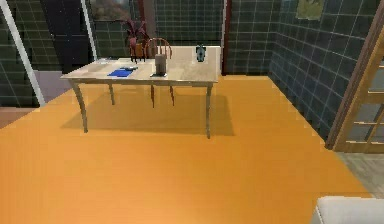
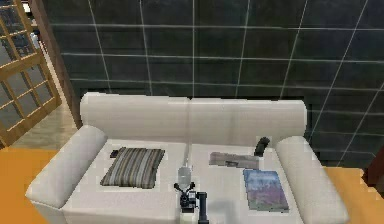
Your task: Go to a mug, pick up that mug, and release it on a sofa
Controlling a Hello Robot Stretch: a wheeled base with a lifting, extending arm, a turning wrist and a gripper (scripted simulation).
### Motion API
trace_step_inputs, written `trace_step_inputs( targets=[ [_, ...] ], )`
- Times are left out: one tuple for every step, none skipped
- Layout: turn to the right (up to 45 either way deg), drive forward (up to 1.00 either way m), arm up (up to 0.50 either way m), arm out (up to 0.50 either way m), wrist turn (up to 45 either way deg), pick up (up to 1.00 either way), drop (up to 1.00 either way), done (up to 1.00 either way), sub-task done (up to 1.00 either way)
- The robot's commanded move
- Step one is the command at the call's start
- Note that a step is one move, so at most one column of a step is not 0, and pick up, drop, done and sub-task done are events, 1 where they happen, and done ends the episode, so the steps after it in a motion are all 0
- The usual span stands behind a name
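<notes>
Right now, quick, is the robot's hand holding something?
Gripper: cannot tell whether it holds anything; a small grey thing shows at its far end, sofa behind.

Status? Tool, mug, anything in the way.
Tool seen against sofa seat; can't tell if it holds anything. Grey cup stands on table. Striped cushion, book lie on sofa seat.

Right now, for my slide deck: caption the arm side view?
White sofa against a dark tiled wall, striped cushion and book on its seats.
</notes>
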Motion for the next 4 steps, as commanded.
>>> trace_step_inputs(
  targets=[
    [0.0, 0.0, 0.0, 0.0, 0.0, 0.0, 1.0, 0.0, 0.0],
    [0.0, 0.0, 0.1, 0.0, 0.0, 0.0, 0.0, 0.0, 0.0],
    [0.0, 0.0, 0.0, -0.08, 0.0, 0.0, 0.0, 0.0, 0.0],
    [0.0, 0.0, 0.0, 0.0, 0.0, 0.0, 0.0, 1.0, 0.0]
  ],
)
